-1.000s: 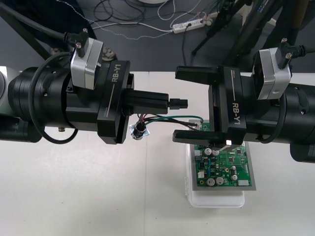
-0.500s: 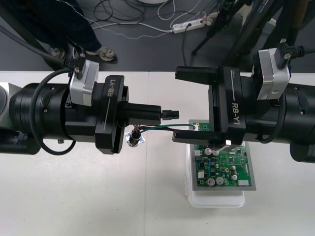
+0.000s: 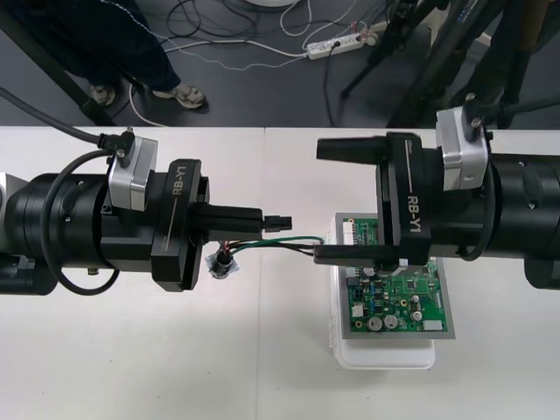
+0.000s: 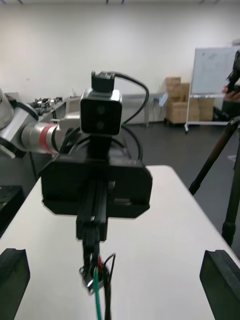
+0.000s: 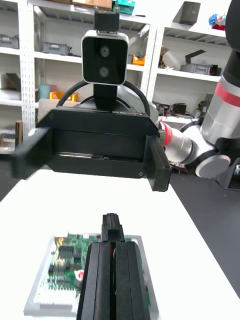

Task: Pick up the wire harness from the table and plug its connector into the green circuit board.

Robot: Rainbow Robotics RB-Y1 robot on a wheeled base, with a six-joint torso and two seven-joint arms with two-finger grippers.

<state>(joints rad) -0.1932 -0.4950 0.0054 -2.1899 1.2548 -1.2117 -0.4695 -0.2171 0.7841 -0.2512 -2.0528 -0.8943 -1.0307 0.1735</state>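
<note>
The left gripper [image 3: 262,216] pinches the thin red-black-green wire harness [image 3: 262,244] near its round metal socket [image 3: 221,263]. Its plug end seemingly trails under the wide-open, empty right gripper [image 3: 319,201] beside the green circuit board [image 3: 398,297], where it could snag.

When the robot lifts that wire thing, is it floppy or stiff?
Probably floppy: the harness curves loosely away from the shut left gripper. It is likely light too, since its wires are thin. Its metal socket sits under the gripper, so it may swing or drag.
</note>
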